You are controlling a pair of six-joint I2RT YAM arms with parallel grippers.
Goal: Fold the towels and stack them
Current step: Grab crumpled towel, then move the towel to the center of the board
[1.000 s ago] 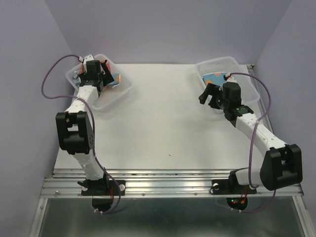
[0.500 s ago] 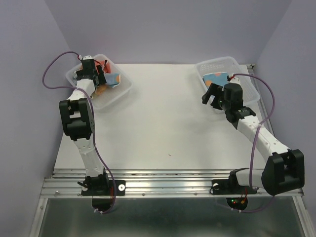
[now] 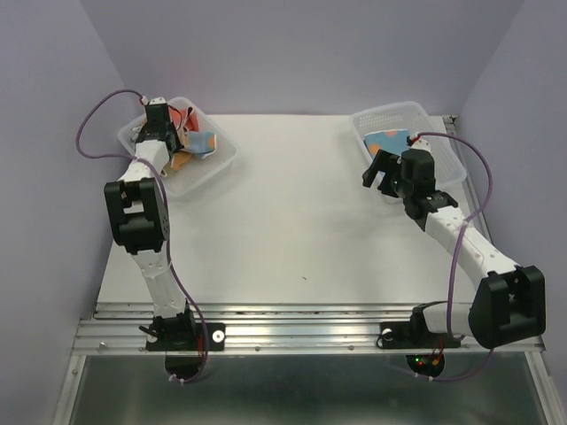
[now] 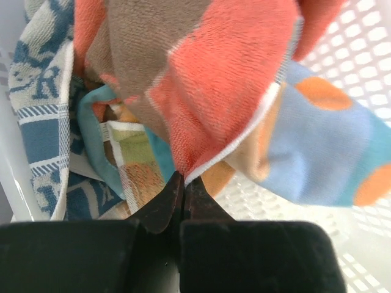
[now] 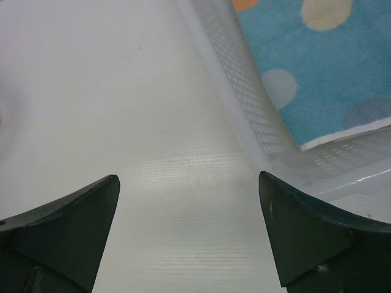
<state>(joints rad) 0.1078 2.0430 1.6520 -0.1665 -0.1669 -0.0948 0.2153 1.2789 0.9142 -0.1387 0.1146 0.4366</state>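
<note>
Upper left: gone from spread to clamped at the left hand [image 4: 182,183], pinching a hem of the red-orange towel [image 4: 226,79] inside the clear basket [image 3: 215,166]. Upper right: still wide apart at the right hand [image 5: 187,177], over the worktop [image 5: 91,91] beside the other basket [image 5: 244,125] holding a blue dotted towel [image 5: 317,67].

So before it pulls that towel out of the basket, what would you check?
1. Left gripper shut on the red-orange towel edge: ok.
2. Only that towel pinched: cannot tell; the blue orange-dotted towel hangs right beside it.
3. Left basket free of snagged cloth: cannot tell.
4. Right gripper open and empty: ok.
5. Right gripper outside the right basket: ok.
</note>
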